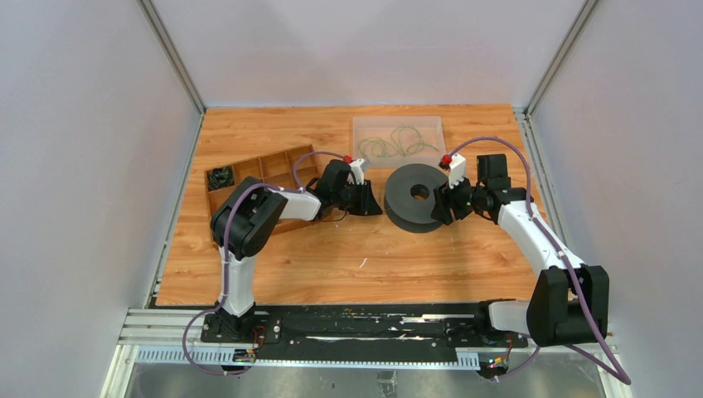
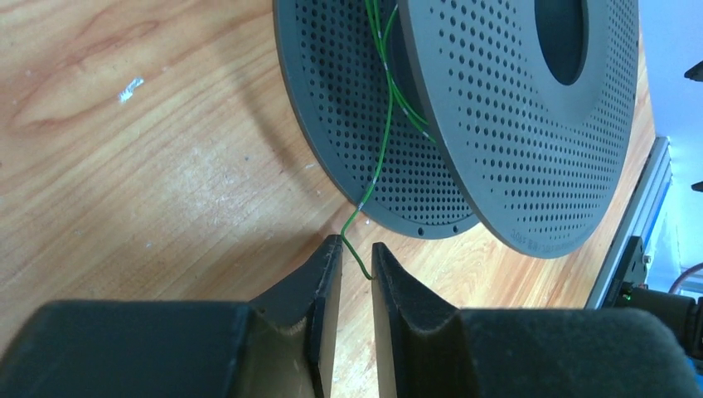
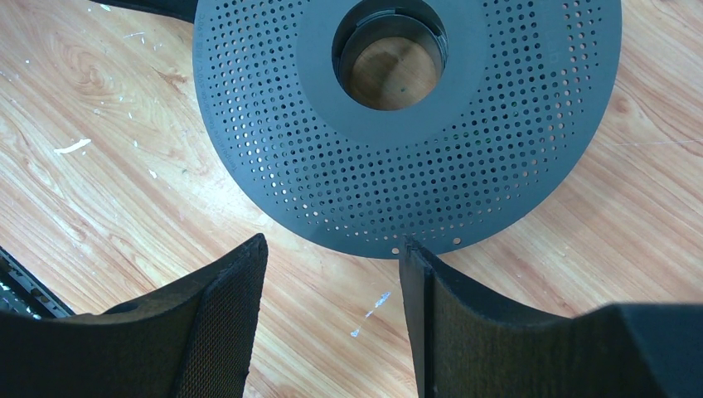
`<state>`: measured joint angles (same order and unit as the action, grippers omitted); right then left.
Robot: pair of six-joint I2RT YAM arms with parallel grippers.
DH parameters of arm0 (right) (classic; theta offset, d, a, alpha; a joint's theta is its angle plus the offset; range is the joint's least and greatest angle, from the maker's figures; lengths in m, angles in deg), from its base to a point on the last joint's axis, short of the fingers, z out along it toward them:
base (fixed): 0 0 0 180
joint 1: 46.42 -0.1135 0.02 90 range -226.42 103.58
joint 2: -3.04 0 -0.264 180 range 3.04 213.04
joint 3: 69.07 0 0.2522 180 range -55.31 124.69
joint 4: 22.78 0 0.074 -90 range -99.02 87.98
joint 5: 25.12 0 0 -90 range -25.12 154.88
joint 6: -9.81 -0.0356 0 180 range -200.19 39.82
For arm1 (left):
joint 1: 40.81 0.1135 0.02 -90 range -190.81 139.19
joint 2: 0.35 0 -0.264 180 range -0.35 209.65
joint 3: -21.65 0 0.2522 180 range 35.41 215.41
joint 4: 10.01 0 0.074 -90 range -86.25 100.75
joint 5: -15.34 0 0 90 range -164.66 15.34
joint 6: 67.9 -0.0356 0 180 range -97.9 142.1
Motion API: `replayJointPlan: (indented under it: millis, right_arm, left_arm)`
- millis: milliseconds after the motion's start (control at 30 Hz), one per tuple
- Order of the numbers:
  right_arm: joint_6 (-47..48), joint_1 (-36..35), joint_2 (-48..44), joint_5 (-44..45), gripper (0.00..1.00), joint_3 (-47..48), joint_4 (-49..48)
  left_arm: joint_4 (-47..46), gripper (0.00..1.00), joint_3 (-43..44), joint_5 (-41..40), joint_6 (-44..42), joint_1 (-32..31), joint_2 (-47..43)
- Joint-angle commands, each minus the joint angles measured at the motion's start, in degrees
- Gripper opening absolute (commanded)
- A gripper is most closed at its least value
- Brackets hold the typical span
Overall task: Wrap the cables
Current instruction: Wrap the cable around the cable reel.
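Though one green cable (image 2: 388,133) is partly wound between the flanges of the perforated spool (image 2: 514,149), its tail runs unpinched between the narrowly parted fingers of the left claw (image 2: 356,245). The right claw (image 3: 333,240) gapes wide and empty at the rim. Loose cables (image 1: 398,143) in the clear bin (image 1: 356,141) are not yet wrapped.

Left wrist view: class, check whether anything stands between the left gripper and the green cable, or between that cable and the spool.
Nothing visible does. The cable runs out of the groove between the two perforated discs of the spool, and its lower end dips into the gap between the fingers of the left gripper.
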<state>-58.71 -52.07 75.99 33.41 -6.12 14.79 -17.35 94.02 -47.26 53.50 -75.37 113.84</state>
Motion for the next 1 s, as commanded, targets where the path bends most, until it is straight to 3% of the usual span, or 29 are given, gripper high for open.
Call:
replayJointPlan:
  millis: [0, 333, 500, 967]
  right_arm:
    - [0.8, -0.9, -1.2, -0.3, 0.59, -1.0, 0.1]
    - [0.8, -0.9, -0.9, -0.2, 0.59, -1.1, 0.1]
    - [0.8, -0.9, -0.8, -0.2, 0.59, -1.1, 0.0]
    - [-0.5, -0.9, -0.7, 0.9, 0.59, -1.5, -1.6]
  left_arm:
    - [-0.5, 0.22, 2.2, -0.3, -0.7, 0.4, 1.6]
    - [-0.5, 0.08, 4.8, 1.8, 1.2, 0.6, 3.6]
    - [-2.0, 0.02, 7.1, 4.7, 6.6, 0.6, 5.7]
    - [-9.1, 0.00, 8.8, 8.7, 20.2, 0.2, 10.9]
